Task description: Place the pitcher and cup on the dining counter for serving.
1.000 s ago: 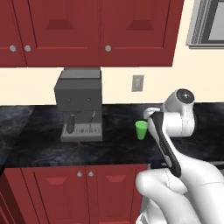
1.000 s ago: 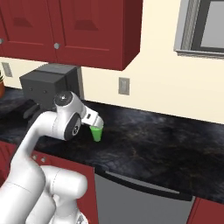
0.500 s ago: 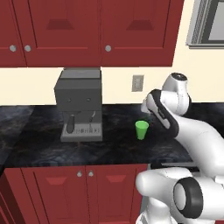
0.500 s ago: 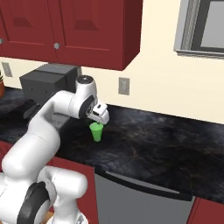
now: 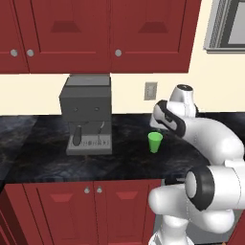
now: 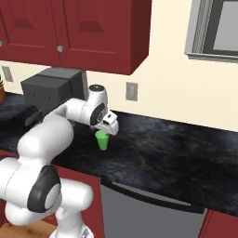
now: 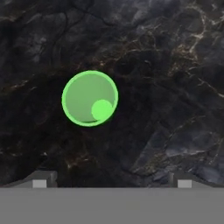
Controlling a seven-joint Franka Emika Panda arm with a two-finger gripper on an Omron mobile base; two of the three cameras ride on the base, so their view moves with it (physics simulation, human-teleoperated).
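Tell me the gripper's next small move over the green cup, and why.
Probably lower straight down, shifting slightly to centre on the cup. The gripper is open above it, looking into its mouth, and the cup stands upright, off-centre between the fingertips on the counter.

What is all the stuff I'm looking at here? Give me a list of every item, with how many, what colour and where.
cup: one, bright green, upright on the black counter, right of the coffee machine
coffee machine: one, dark grey, on the counter against the wall
counter: one, black marbled stone, along the wall
upper cabinets: dark red doors with round silver knobs, above the counter
lower cabinets: dark red doors, under the counter
wall outlets: two, grey, on the cream wall
window: one, grey frame, upper right
dishwasher front: one, grey, under the counter
arm: one, white with dark joints
claw: one, open, above the cup, looking down into it
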